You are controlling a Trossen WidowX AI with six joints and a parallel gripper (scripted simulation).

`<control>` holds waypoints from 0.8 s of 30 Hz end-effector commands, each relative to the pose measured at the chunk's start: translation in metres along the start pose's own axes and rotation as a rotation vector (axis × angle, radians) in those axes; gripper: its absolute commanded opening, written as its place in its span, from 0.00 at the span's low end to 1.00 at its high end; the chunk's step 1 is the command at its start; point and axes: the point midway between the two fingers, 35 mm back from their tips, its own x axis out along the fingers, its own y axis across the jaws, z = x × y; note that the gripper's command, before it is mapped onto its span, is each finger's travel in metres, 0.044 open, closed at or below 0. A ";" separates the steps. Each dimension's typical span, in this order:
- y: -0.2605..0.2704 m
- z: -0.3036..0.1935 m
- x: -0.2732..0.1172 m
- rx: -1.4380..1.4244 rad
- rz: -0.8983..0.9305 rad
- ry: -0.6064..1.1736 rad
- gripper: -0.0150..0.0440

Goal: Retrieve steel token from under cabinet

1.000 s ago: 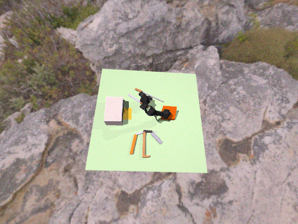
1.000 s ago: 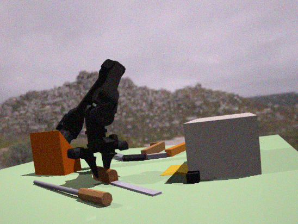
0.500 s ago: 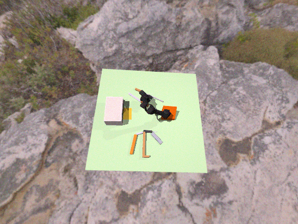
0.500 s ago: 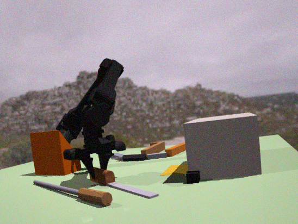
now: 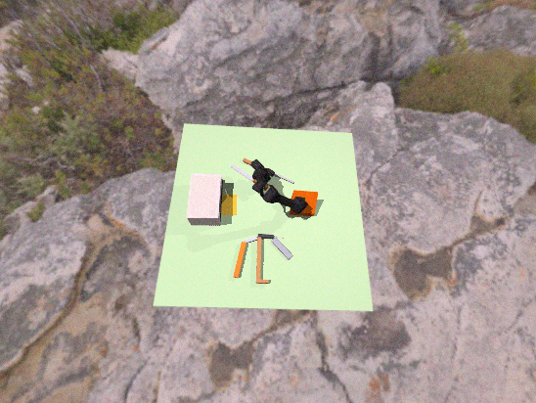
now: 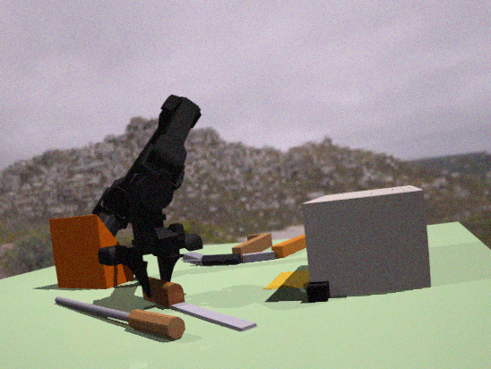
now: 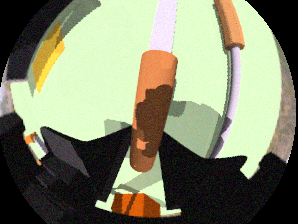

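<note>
My gripper (image 6: 157, 287) (image 7: 146, 131) is shut on the brown handle of a flat-bladed tool (image 6: 215, 317) (image 7: 164, 25) (image 5: 242, 173). The handle lies between the fingertips, low over the table, and the pale blade points away from the fingers. I cannot tell whether the blade touches the table. The pale cabinet (image 5: 204, 196) (image 6: 367, 242) stands off to one side, apart from the tool. The yellow-orange marked area (image 5: 232, 205) (image 6: 284, 279) lies in front of it and shows in the wrist view (image 7: 47, 60). The token is not visible in any view.
A thin rod with a brown handle (image 5: 284, 179) (image 6: 157, 323) (image 7: 230, 25) lies beside the held tool. An orange block (image 5: 313, 196) (image 6: 76, 253) stands at the arm's base. An orange bar (image 5: 240, 259), an L-ended brown stick (image 5: 259, 259) and a grey-bladed piece (image 5: 282, 248) lie across the table.
</note>
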 end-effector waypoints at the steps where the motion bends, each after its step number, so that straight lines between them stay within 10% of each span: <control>1: -0.006 0.004 -0.002 0.000 -0.006 -0.004 0.25; 24: -0.029 0.018 -0.002 0.000 -0.008 -0.006 0.25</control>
